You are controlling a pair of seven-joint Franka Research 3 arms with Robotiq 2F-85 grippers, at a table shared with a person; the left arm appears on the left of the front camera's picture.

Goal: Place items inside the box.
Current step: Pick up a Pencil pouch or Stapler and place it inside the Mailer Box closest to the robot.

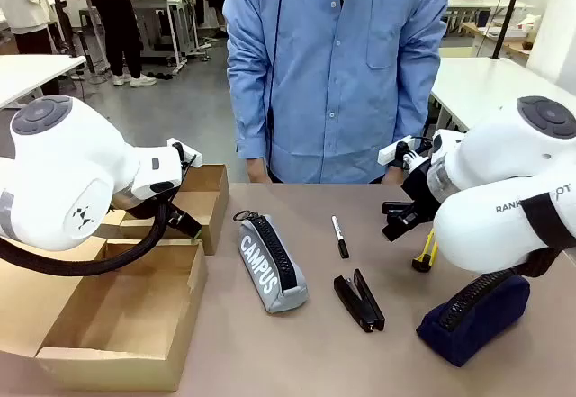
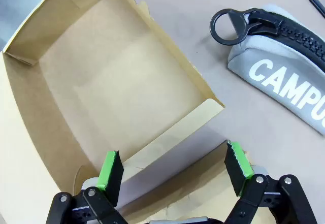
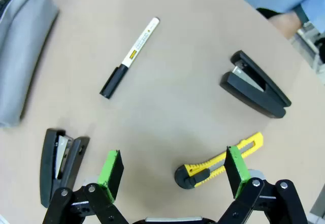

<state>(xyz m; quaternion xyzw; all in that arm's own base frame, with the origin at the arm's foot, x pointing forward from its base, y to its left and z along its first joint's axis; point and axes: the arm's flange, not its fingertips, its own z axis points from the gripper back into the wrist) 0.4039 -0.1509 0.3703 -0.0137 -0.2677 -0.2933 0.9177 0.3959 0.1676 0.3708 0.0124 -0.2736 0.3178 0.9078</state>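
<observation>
The open cardboard box (image 1: 126,325) sits at the front left, its bare floor (image 2: 101,92) under my left gripper (image 2: 174,165), which is open and holds nothing. A grey CAMPUS pencil case (image 1: 270,264) lies just right of the box and appears again in the left wrist view (image 2: 284,66). A black-and-white marker (image 1: 340,237), a black stapler (image 1: 360,300) and a navy pencil case (image 1: 472,316) lie further right. My right gripper (image 3: 173,172) hangs open above the table, with a yellow utility knife (image 3: 218,163) lying by its right finger. Two staplers (image 3: 256,84) (image 3: 61,160) and the marker (image 3: 129,56) lie around it.
A person in a blue shirt (image 1: 337,64) stands at the far side of the table, one hand (image 3: 289,21) near its edge. The box flaps (image 1: 202,194) stand open toward the far left. Bare tabletop (image 1: 297,352) lies in front of the grey case.
</observation>
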